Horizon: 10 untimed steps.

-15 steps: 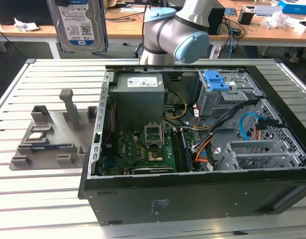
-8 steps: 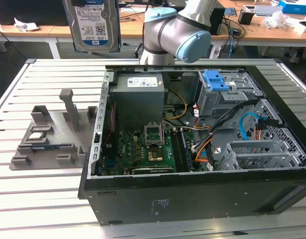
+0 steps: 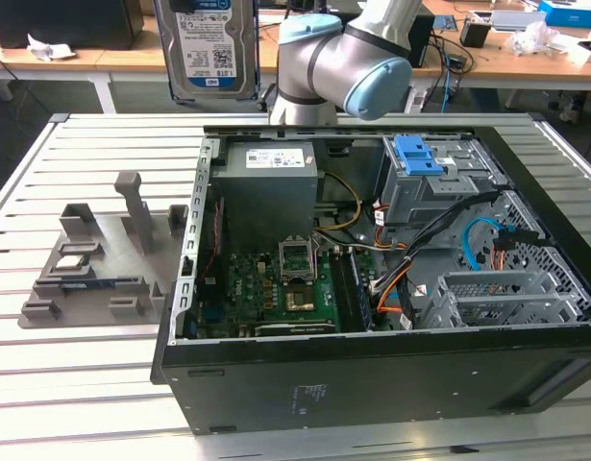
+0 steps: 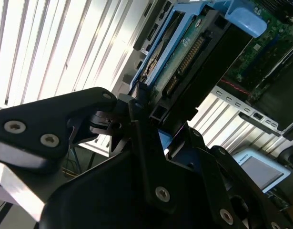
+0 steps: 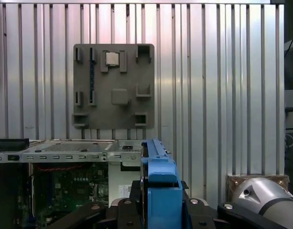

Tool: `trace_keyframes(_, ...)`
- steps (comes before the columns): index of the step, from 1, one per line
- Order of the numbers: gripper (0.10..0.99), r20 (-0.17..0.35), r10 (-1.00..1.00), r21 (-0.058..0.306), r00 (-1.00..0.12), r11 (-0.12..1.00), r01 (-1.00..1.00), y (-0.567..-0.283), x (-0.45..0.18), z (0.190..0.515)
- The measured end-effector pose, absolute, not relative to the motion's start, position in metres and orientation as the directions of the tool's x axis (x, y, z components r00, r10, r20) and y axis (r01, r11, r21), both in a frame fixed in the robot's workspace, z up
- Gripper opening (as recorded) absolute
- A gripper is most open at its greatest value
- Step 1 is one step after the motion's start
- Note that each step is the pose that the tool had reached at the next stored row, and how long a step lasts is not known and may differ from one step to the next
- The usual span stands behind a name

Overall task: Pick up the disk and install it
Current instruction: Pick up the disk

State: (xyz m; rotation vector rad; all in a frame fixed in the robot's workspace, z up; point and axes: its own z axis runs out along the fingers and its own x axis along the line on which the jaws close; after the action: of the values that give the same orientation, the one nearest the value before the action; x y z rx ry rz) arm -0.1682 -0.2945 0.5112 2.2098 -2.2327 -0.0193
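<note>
Claw (image 4: 158, 113): clamped on one end of the disk (image 3: 214, 50) | Disk: held on edge in the claw; open computer case (image 3: 372, 384) and desk (image 3: 74, 384) lie below the claw | Handling: judged stiff, fairly heavy, smooth, shock-sensitive; best gripped on metal faces, away from connector pins (image 4: 186, 59).
</note>
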Motion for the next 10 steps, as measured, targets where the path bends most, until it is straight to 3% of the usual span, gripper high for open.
trace_keyframes(10,0.365,-0.009,-1.000,0.009,-0.011,0.010,-1.000,-0.294,-0.132,0.511)
